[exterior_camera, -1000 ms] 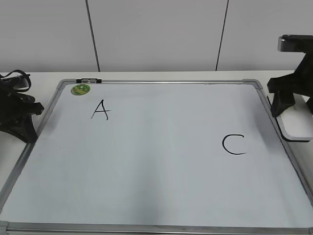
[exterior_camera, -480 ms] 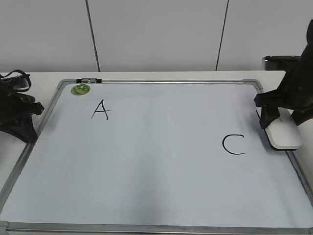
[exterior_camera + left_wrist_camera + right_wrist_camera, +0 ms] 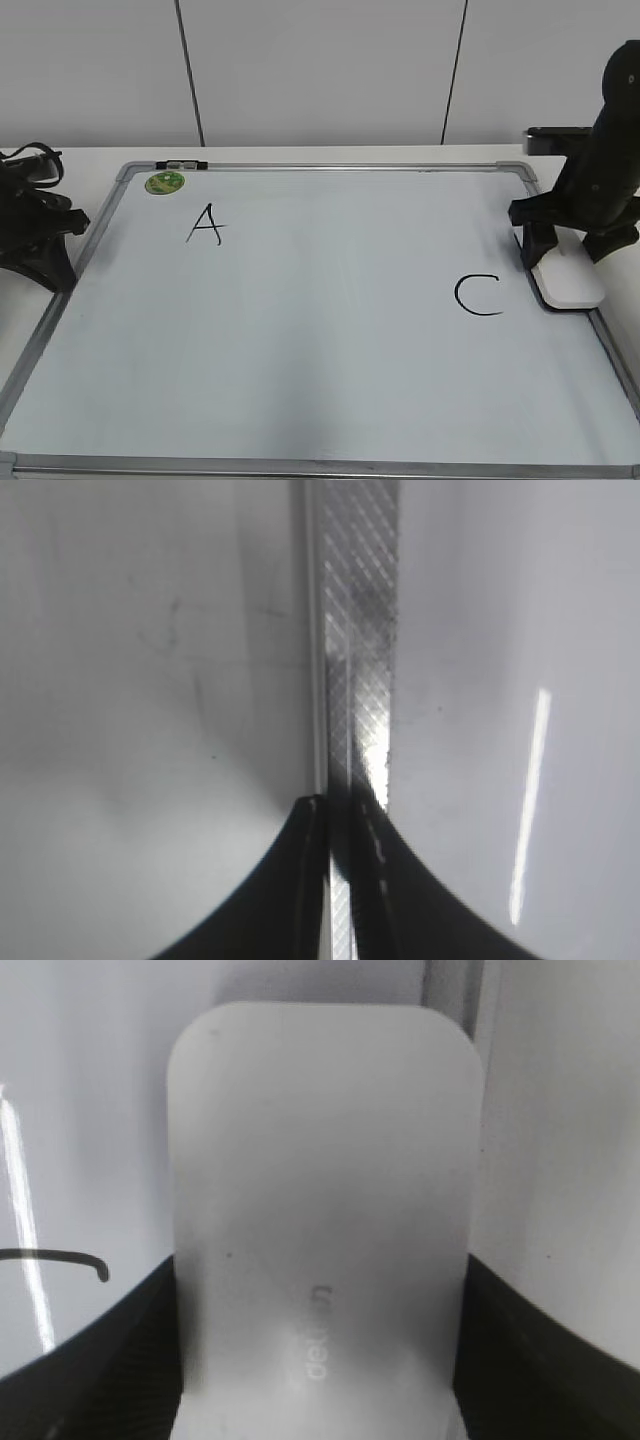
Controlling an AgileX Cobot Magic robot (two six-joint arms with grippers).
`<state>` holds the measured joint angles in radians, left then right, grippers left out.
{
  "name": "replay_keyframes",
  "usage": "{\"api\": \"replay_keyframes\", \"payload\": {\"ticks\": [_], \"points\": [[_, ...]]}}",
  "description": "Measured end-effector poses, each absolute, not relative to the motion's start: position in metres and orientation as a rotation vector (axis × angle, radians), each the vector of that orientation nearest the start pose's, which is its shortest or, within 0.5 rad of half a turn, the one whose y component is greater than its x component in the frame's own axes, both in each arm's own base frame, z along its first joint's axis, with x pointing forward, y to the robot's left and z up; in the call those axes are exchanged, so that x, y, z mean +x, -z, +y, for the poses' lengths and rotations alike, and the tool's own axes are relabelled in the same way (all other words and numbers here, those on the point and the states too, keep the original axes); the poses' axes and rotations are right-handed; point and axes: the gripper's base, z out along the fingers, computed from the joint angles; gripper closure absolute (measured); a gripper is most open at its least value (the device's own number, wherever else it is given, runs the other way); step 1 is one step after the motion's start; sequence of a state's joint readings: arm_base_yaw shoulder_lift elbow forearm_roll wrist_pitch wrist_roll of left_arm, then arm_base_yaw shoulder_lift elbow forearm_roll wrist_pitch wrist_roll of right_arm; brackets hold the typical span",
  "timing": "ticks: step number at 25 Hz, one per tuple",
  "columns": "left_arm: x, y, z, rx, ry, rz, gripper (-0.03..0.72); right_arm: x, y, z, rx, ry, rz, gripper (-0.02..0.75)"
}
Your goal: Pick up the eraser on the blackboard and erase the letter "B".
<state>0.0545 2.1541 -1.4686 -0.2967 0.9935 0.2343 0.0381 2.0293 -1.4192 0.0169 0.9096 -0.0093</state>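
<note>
The blackboard [image 3: 320, 340] is a white board in a silver frame, lying flat. It carries a black "A" [image 3: 205, 225] and a black "C" [image 3: 478, 296]; no letter "B" shows anywhere on it. My right gripper [image 3: 567, 255] is shut on the white eraser [image 3: 570, 285], which rests at the board's right edge just right of the "C". In the right wrist view the eraser [image 3: 320, 1190] fills the space between the jaws [image 3: 320, 1360], with an end of the "C" [image 3: 60, 1257] to its left. My left gripper [image 3: 50, 250] is shut and empty over the board's left frame [image 3: 360, 630].
A round green magnet [image 3: 165, 182] sits in the board's far left corner, above the "A". A small black clip [image 3: 182, 163] lies on the top frame. The board rests on a white table [image 3: 300, 155] before a white panel wall.
My right gripper has carried the eraser leftward, from beyond the board's right frame onto the board beside the "C". The left arm has not moved.
</note>
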Motion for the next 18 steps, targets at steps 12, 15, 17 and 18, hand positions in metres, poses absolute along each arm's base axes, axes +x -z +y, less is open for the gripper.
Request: {"api": "replay_keyframes", "payload": {"ticks": [12,15,17,18], "points": [[0.4078,-0.1262,-0.0001,0.022,0.385,3.103,0.660,0.4004,-0.1586,0.0165,-0.057,-0.024,3.017,0.175],[0.4078,-0.1262,-0.0001,0.022,0.385,3.103,0.657,0.4004,-0.1586,0.0165,-0.057,-0.024,3.017,0.163],[0.4078,-0.1262,-0.0001,0.022,0.385,3.103,0.656,0.4008,-0.1592,0.0165,-0.057,-0.024,3.015,0.160],[0.4078,-0.1262,-0.0001,0.022,0.385,3.103,0.656,0.4011,-0.1596,0.0165,-0.057,-0.024,3.014,0.160]]}}
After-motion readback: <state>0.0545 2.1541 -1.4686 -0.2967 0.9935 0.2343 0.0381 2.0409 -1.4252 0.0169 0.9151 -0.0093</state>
